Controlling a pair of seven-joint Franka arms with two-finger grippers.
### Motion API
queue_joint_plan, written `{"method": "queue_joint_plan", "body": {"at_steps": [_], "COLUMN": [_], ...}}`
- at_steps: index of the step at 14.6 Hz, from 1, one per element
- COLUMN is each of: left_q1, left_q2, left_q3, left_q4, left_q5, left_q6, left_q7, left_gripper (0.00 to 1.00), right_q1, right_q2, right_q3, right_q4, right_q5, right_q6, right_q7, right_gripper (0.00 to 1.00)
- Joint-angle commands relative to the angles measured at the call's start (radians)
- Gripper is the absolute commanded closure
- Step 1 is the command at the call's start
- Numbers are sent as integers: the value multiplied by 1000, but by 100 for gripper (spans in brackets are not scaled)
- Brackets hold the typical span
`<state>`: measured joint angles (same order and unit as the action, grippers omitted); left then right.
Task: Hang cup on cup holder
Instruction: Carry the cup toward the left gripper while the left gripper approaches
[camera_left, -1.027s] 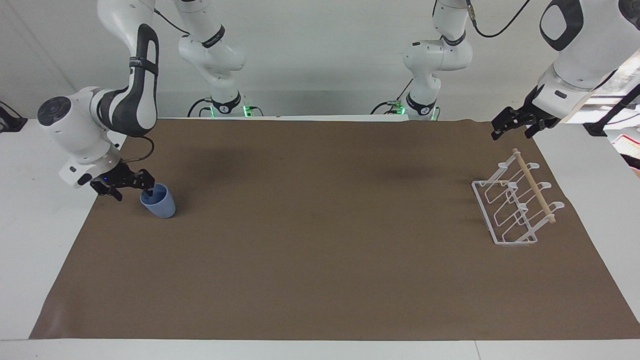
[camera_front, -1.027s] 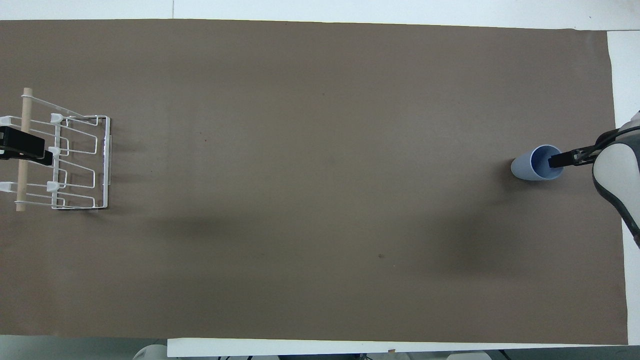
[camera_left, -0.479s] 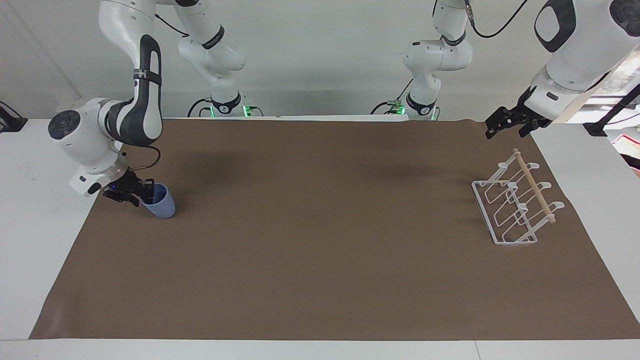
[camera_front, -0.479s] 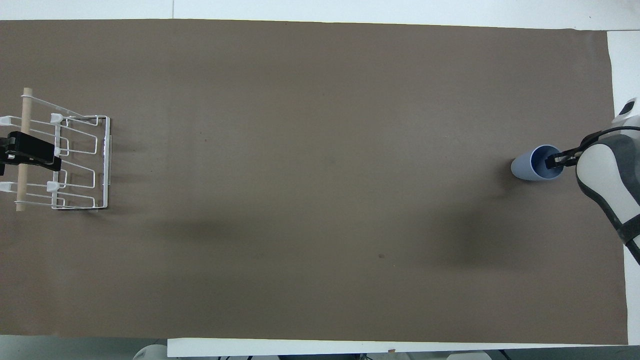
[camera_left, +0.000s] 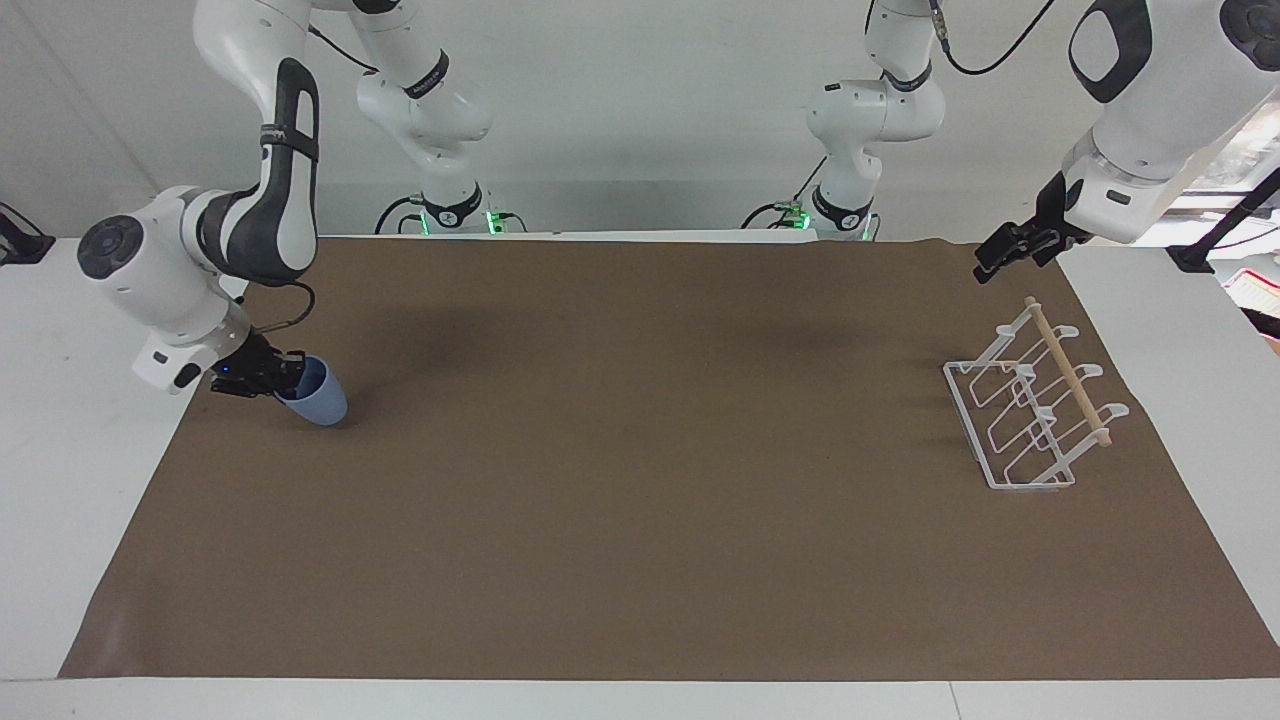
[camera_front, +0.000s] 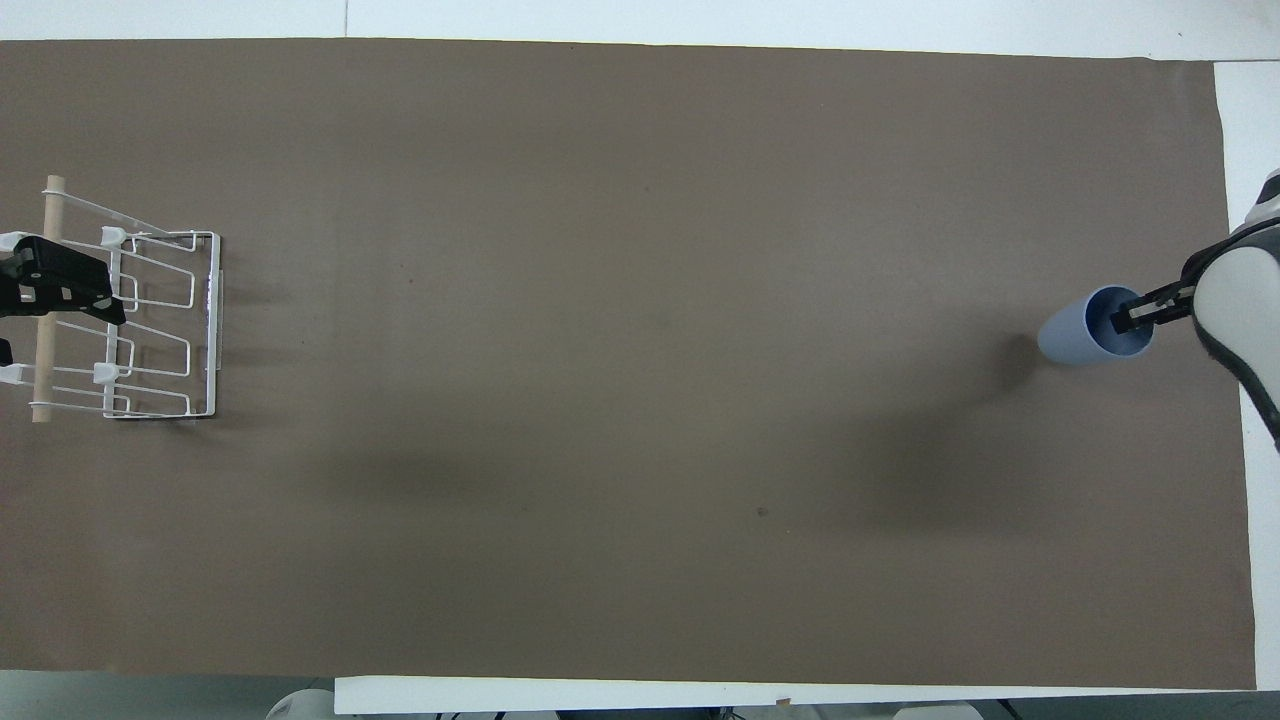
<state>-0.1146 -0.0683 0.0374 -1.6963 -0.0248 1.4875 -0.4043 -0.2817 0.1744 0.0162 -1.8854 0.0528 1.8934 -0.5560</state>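
A small white wire cup holder (camera_left: 1068, 380) with looped prongs and a light wooden dowel across its top stands low in the facing frame, at the left arm's end of the brown-covered counter (camera_left: 640, 520). All its prongs are bare.

At about the same height in that frame, at the edge toward the right arm's end and well apart from the holder, is the small light-blue plastic cup (camera_left: 318, 400), tapered and without a handle. The right gripper (camera_left: 290, 378) has it by the rim. Its fingers are clamped on the wall, one inside the mouth and one outside. The cup is tilted, mouth toward the gripper, and its base looks just clear of the counter.

The cup is probably light and stiff, with a smooth wall that may slip or swing in so narrow a pinch. With no handle, the rim is the sensible place to grip, and it leaves the mouth free to go over a prong.

Higher in the frame, the left gripper (camera_left: 990, 265) waits in the air above the counter's edge by the holder. It is open.
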Motion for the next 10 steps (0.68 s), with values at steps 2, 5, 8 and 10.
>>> {"method": "queue_joint_plan", "body": {"at_steps": [2,5,8,10], "left_q1": [-43,-63,-170,-207], "left_q2": [-22,-13,-1,-2], "left_q3": [2,1,-1,-4], "left_q4": [-31,-10,9,7], "left_q5": [-108,-292,-340,-420], "left_q6": [68,140,163,174], "left_q7": [-317,-801,-1112,-1226], "left_gripper": [0,0,0,0], "right_q1": [-7,22,106,156], "right_q2": [-56,-78,-81,-82], "right_q3": [33,63,65,65], "right_q4": [75,39,26,19], "right_q5": [288,569,873,1005], "right_q6": [-277,-373,-364,-321], "right_q7": [-47,-22,161,234], "right_gripper": [100,99,99,99]}}
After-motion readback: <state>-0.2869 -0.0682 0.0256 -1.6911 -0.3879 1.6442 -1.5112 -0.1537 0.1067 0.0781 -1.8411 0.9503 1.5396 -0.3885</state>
